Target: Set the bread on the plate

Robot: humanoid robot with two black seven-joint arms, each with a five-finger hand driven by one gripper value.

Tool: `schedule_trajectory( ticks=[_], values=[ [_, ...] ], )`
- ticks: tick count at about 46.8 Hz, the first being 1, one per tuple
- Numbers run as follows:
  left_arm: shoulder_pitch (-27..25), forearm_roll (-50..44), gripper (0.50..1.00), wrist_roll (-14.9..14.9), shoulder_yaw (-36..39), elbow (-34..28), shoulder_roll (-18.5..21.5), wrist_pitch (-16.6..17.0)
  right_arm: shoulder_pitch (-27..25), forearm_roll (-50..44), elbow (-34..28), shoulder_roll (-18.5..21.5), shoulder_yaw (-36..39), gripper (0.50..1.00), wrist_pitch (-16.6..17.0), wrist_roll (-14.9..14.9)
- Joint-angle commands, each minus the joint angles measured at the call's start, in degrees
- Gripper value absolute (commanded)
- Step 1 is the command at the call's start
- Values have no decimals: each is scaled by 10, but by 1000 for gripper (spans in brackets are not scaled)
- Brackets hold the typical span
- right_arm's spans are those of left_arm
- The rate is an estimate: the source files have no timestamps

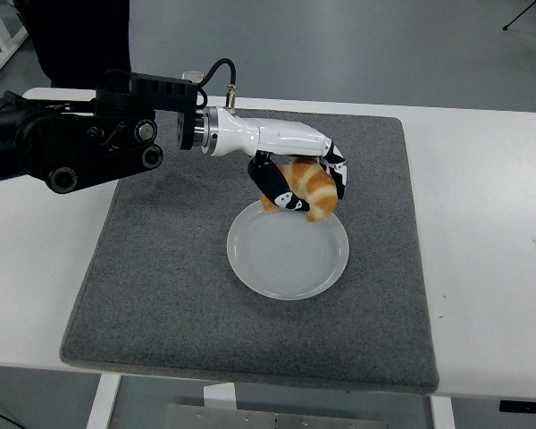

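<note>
While its black fingers (pixel 282 189) curl around a golden, crescent-shaped piece of bread (pixel 305 189), the left hand (pixel 299 186) hangs over the far rim of the plate (pixel 288 247), at about twelve o'clock on the dish. The bread is clamped in that grip, its glossy, ridged crust showing between a finger on the near-left side and more fingers wrapped over the right end; whether its lower edge touches the rim or floats just above it cannot be told. Small white marks sit on the dark finger segments, too tiny to read as writing. Behind the hand runs a smooth, glossy white forearm shell, joined at about ten o'clock to a bulky black arm (pixel 71 143) of matte metal with round joints, a silver collar and a black cable looping over the top. The plate is round, pale and slightly translucent, with a shallow well and a raised lip, and it holds nothing inside its well. It rests a little right of centre on a square grey mat (pixel 161 268) with a coarse, felt-like nap and softly rounded corners. The mat lies on a smooth white table (pixel 482 223), whose bare surface shows at three and nine o'clock. No brand or label can be read anywhere.
</note>
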Motion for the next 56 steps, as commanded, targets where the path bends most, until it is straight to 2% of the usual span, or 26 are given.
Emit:
schedule_trajectory(
  ticks=[1, 19, 26, 32, 56],
  values=[
    [14, 15, 500, 0, 0, 22, -17, 0, 0, 1, 0, 0, 0, 952, 0, 1],
    [48, 46, 500, 1, 5, 58, -46, 0, 0, 0, 0, 0, 0, 952, 0, 0],
    [58, 51, 500, 2, 5, 62, -47, 2, 0, 0, 0, 0, 0, 952, 0, 0],
    [69, 57, 500, 2, 6, 76, -53, 21, 0, 0, 0, 0, 0, 952, 0, 1],
    [88, 62, 500, 3, 8, 80, -53, 28, 0, 0, 0, 0, 0, 952, 0, 1]
  ],
)
